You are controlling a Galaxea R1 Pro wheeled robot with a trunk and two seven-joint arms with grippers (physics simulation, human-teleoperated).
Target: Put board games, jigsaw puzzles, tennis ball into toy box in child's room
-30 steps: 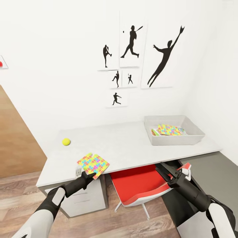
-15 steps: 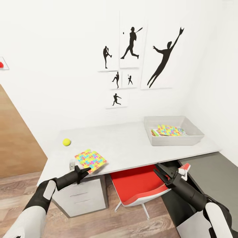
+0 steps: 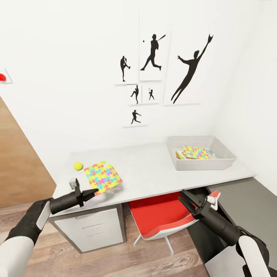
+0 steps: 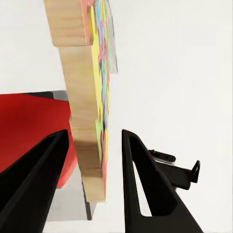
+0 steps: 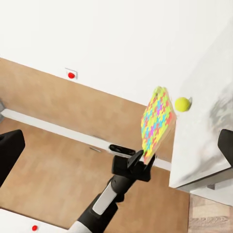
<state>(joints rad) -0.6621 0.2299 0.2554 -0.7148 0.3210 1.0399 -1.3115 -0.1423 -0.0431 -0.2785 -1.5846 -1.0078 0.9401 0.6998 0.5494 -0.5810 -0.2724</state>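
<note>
Left gripper [image 3: 89, 193] clamped on puzzle [image 3: 102, 176] by its near edge; carry level across table [image 3: 154, 173], release low inside bin [image 3: 215, 163].

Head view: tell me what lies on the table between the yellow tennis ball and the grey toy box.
Bare pale tabletop; the jigsaw puzzle, held in the left hand, hovers near the tennis ball, far from the toy box.

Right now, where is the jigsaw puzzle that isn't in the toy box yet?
In the head view the jigsaw puzzle is held tilted in the left gripper, lifted above the table's left end, close beside the tennis ball.
</note>
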